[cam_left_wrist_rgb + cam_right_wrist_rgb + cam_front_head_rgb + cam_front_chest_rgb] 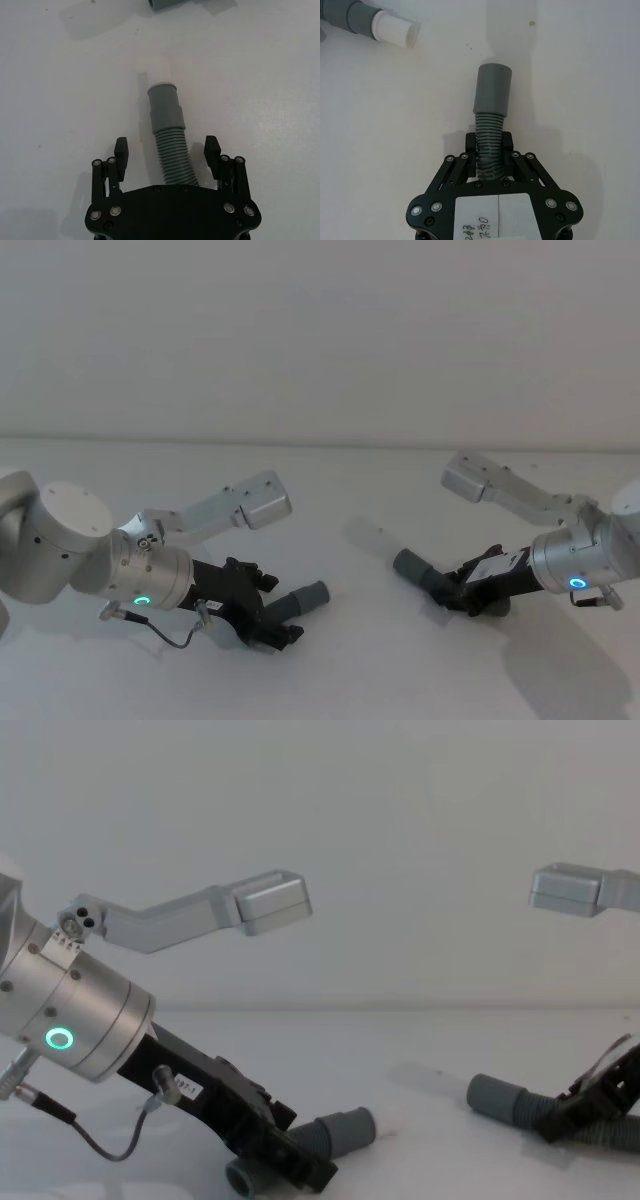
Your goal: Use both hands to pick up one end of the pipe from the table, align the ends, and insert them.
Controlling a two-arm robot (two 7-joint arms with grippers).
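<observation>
Two pieces of the dark grey ribbed pipe lie on the white table [340, 670]. My left gripper [166, 150] is open, with one finger on either side of the left piece's ribbed hose [172, 160]. Its smooth cuff end [165, 107] sticks out ahead of the fingers, and also shows in the head view [310, 595] and the chest view [345, 1132]. My right gripper [488, 147] is shut on the ribbed hose of the right piece, just behind its cuff [492, 90]. That cuff [412, 565] points toward the left piece. In the right wrist view the left piece's end [395, 31] shows a white tip.
A silver camera bracket juts out above each wrist, one on the left [255, 502] and one on the right [480, 480]. A thin cable [170, 635] loops under the left wrist. Bare table lies between the two cuffs, with a plain wall behind.
</observation>
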